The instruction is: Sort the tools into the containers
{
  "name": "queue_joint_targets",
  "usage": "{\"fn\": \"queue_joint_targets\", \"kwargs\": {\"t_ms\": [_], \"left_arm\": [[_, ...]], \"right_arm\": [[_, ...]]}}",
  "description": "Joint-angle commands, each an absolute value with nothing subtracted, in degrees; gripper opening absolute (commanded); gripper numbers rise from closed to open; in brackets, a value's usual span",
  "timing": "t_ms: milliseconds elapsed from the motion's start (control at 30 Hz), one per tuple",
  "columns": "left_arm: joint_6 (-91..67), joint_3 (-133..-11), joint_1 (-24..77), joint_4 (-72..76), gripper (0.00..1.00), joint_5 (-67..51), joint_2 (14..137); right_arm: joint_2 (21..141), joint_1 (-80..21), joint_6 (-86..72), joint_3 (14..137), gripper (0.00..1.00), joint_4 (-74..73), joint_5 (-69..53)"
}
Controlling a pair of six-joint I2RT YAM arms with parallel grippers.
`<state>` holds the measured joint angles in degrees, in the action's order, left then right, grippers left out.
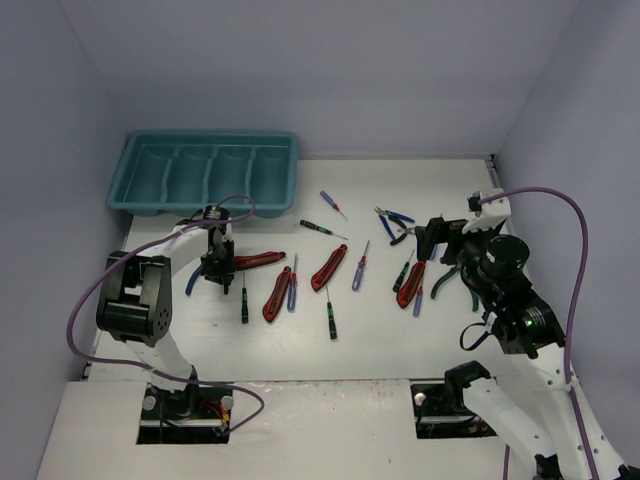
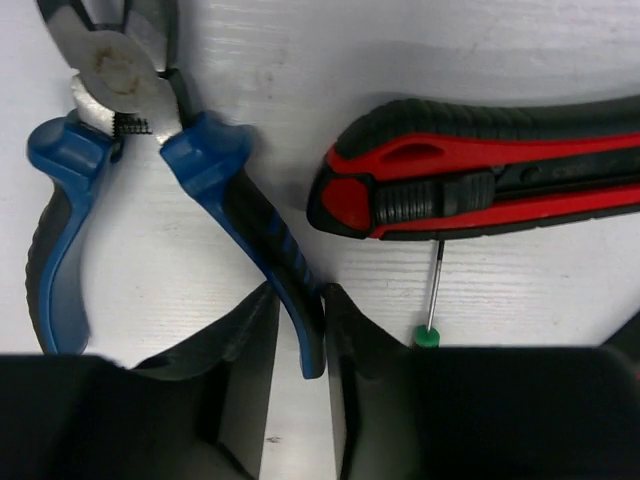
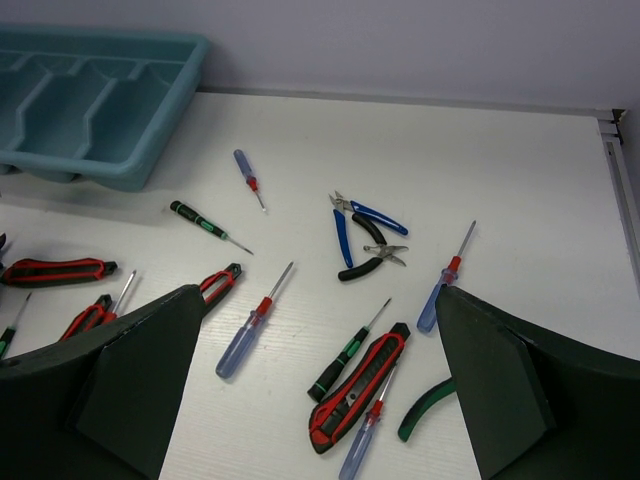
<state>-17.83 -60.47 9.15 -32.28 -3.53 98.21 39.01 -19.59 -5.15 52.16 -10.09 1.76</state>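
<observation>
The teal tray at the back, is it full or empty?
Empty. In the overhead view every compartment of the tray shows bare teal floor, and the tools all lie on the table.

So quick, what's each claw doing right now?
Left gripper: closed on one handle of the blue pliers.
Right gripper: open, holding nothing.

Tips of blue-handled pliers (image 2: 120, 75) off-frame

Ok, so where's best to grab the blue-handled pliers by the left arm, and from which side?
Take the blue-handled pliers by one handle, the one nearer the utility knife, from straight above. They lie flat with handles splayed, so a single slim handle fits inside the left hand, whose fingers flank it now.
</observation>
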Motion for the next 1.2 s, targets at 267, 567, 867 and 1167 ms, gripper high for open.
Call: {"fn": "queue_joint_targets", "kwargs": {"t_ms": [267, 567, 867, 1167], "left_arm": [[-19.24, -65.02, 9.14, -38.52, 0.0, 8.48, 84.98], [-4.33, -89.87, 7.68, -45.18, 0.0, 29.53, 86.02], [6.07, -121.65, 2.14, -44.11, 0.0, 39.93, 110.07], [11.82, -127.97, -3.24, -31.59, 0.0, 41.51, 124.43]], "right_arm": [[38.7, -19.86, -4.49, 52.62, 1.0, -6.24, 3.25], [38.21, -19.86, -3.17, 53.06, 1.0, -6.62, 3.81], [38.83, -20.18, -4.85, 51.44, 1.0, -7.1, 2.2], [39.94, -20.21, -5.62, 52.86, 1.0, -10.85, 0.87]]}}
